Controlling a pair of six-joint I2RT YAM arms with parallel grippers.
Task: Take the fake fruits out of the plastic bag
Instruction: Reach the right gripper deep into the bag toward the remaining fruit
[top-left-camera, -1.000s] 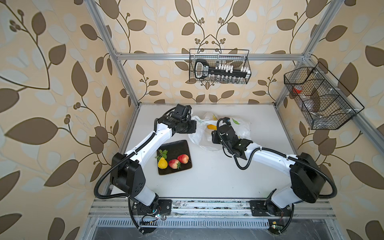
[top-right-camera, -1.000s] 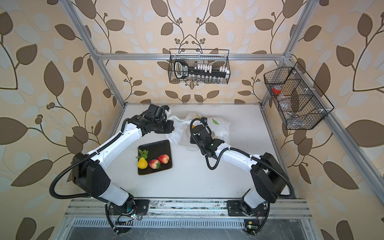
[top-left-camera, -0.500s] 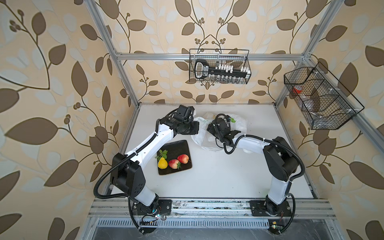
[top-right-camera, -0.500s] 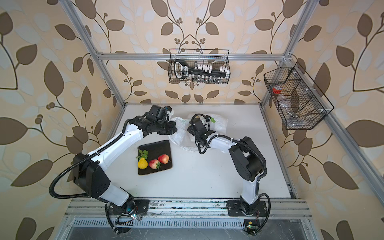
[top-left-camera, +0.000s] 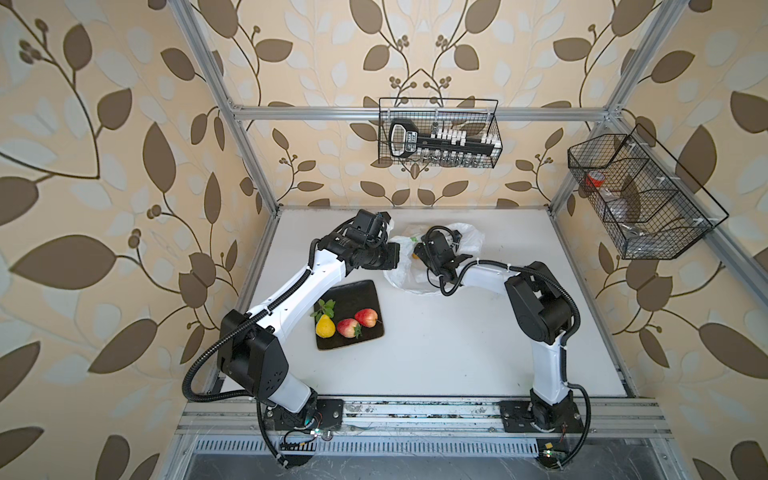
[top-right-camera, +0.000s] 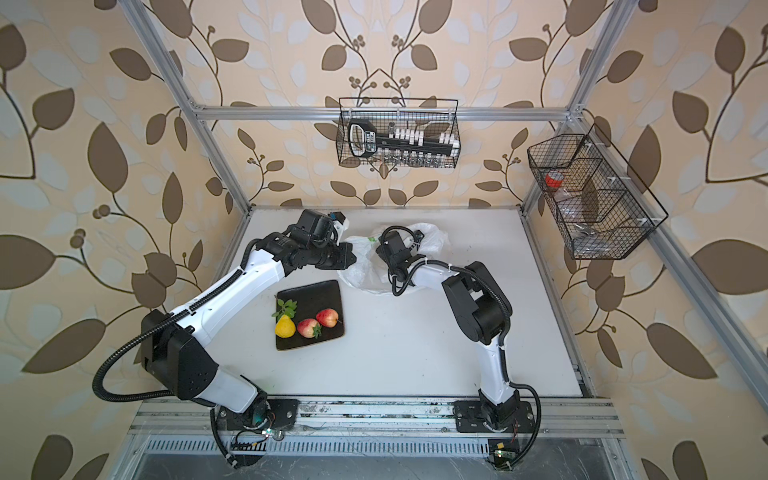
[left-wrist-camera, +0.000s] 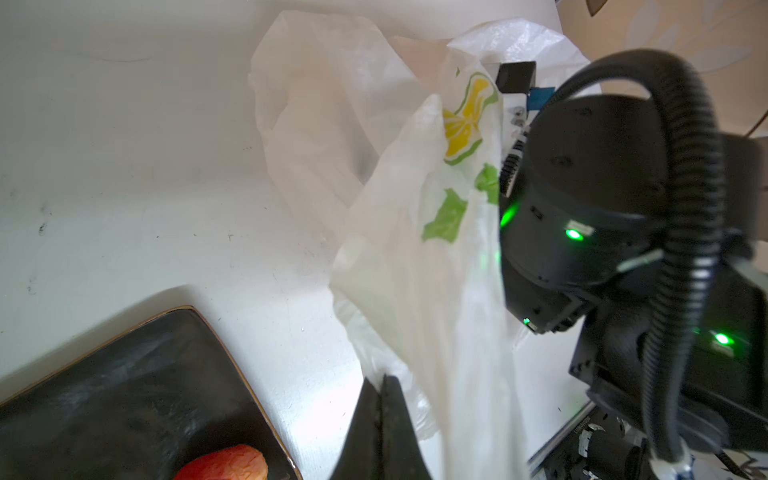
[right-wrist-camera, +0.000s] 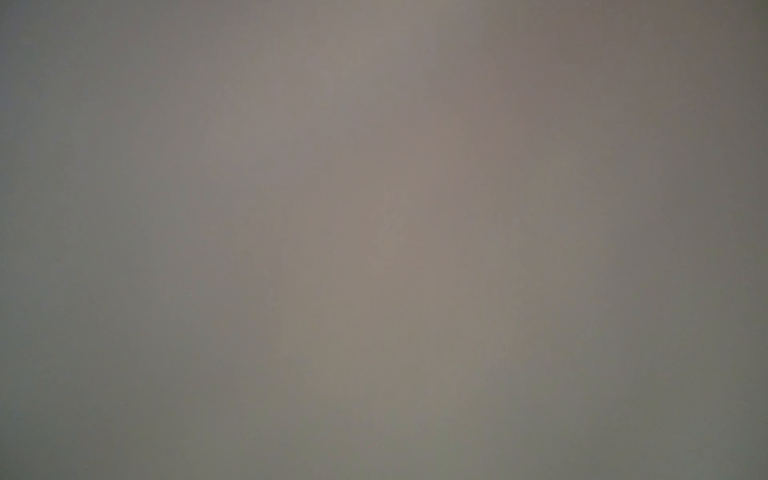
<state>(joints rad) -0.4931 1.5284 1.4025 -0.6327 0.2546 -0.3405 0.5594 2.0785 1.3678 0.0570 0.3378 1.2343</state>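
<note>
Partly done, judging by what lies outside: three of the fake fruits (top-right-camera: 308, 327) set on the dark tray (top-left-camera: 361, 291), namely a yellow pear (top-left-camera: 325, 327) with leaves, a strawberry (top-left-camera: 348, 328) and a red-yellow apple (top-left-camera: 366, 317), close together in a row. Not yet emptied: the plastic bag (top-left-camera: 469, 239), slumped at the back middle of the table (top-left-camera: 436, 353), just beyond the tray's far corner and apart from it. Held on the tray side by the left gripper (left-wrist-camera: 381, 386), clenched tight on a fold of the thin film, as seen in the left wrist view. Entered from the opposite side by the right gripper (top-left-camera: 430, 251), buried in the bag's mouth in both top views with fingers hidden under the film; impossible to tell whether spread, closed or holding anything. No help from the right wrist view either, only an even grey-brown blur, probably film against the lens. Visible at the mouth in a top view: a small orange-yellow patch (top-left-camera: 414, 254), either a fruit or the lemon print, not clear which. No count possible of what remains inside; judged as roughly midway at best, with reaching in, gripping and carrying across to the tray left to do for each remaining piece
</note>
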